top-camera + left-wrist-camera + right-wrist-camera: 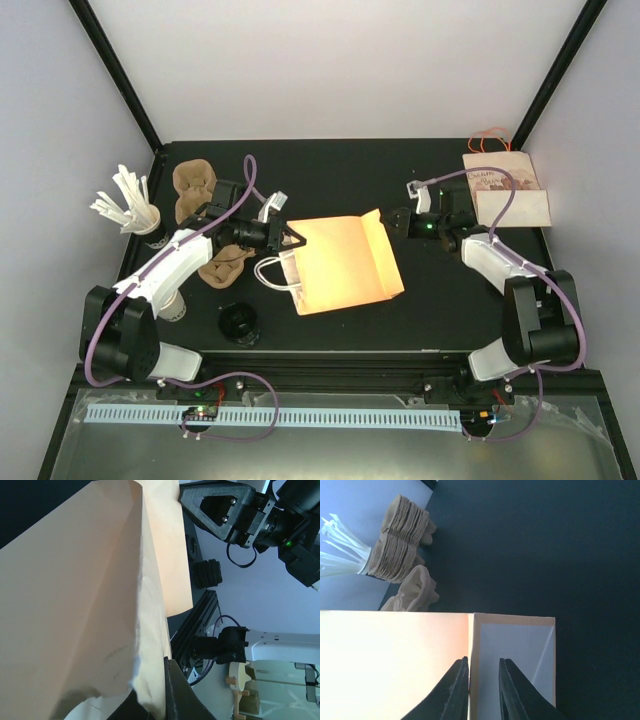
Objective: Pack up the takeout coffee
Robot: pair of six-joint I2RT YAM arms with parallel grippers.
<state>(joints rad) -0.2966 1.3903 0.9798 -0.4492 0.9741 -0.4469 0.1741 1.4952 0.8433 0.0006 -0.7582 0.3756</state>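
Observation:
A tan paper bag (pixel 340 265) with white handles (pixel 272 272) lies on its side mid-table, glowing orange. My left gripper (pixel 291 237) is shut on the bag's mouth edge; the left wrist view shows the paper (pixel 75 605) pinched between the fingers (pixel 182 695). My right gripper (pixel 399 222) is at the bag's raised bottom flap (pixel 374 226). In the right wrist view its jaws (pixel 484 667) stand a little apart over the bottom panel (pixel 520 645), astride the fold. A white paper cup is visible beside my left arm.
Stacked pulp cup carriers (pixel 195 185) and a loose one (pixel 226 263) lie at the left. A cup of white straws (pixel 130 205) stands far left. A black lid (pixel 238 322) lies near the front. Spare bags (pixel 505 190) lie back right.

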